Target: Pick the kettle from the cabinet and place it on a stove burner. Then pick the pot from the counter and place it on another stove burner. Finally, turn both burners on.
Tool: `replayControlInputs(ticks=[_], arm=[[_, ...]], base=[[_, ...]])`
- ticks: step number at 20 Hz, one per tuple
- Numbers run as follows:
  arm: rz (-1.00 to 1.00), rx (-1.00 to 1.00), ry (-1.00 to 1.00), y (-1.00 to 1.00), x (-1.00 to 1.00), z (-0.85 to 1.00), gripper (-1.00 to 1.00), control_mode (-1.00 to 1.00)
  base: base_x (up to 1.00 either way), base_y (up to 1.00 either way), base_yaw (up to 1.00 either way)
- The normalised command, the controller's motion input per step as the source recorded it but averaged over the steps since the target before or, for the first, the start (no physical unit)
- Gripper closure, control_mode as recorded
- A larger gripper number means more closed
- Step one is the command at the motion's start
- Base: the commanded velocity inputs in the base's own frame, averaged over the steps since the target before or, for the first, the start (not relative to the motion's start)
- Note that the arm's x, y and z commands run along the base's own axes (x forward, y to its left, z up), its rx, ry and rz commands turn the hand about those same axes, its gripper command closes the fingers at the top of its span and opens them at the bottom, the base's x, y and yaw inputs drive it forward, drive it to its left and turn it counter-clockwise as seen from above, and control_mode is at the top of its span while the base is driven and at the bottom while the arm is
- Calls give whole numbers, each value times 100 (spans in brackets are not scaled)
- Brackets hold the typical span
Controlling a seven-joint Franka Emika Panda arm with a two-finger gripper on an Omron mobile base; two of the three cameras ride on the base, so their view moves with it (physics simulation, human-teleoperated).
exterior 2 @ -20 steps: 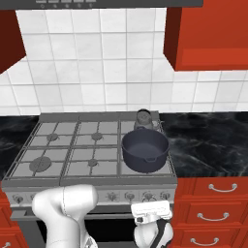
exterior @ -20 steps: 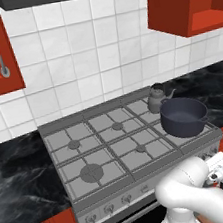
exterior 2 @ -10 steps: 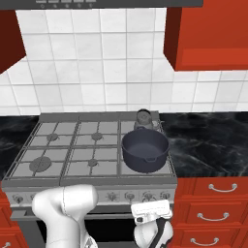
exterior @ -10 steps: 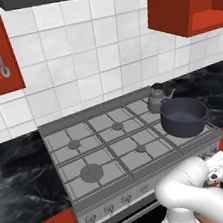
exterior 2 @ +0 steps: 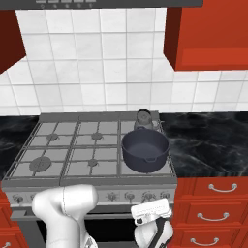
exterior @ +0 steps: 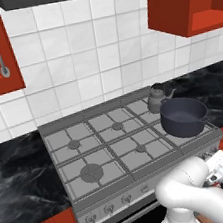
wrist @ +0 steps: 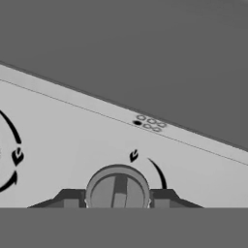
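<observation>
1. Hand view: a round stove knob (wrist: 117, 188) sits dead ahead at 6 o'clock, its grip bar upright, between the claw (wrist: 117, 198) tips, which stand wide either side; whether they touch it, I cannot tell
2. Kettle (exterior: 157, 98) and pot (exterior: 183, 117) already sit on right-hand burners, kettle at the pot's 11 o'clock
3. Judged: knob-turning step

The left base view looks forward and down from behind the arm's left, the right base view from behind its right; both share the stove (exterior: 123, 142) (exterior 2: 92, 147), the pot (exterior: 184, 117) (exterior 2: 145, 150) and the tiled wall (exterior: 89, 51) (exterior 2: 97, 53). The hand view sits very near the stove's front panel (wrist: 72, 140), facing a knob (wrist: 117, 188).
</observation>
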Motion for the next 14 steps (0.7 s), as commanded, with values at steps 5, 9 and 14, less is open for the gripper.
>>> replayControlInputs(ticks=[5, 9, 14], arm=[[0, -34, -11, -9, -14, 0, 100, -100], [0, -35, -12, -5, -16, 0, 100, -100], [0, -36, -13, -4, -17, 0, 100, -100]], base=[[0, 0, 0], [0, 0, 0], [0, 0, 0]])
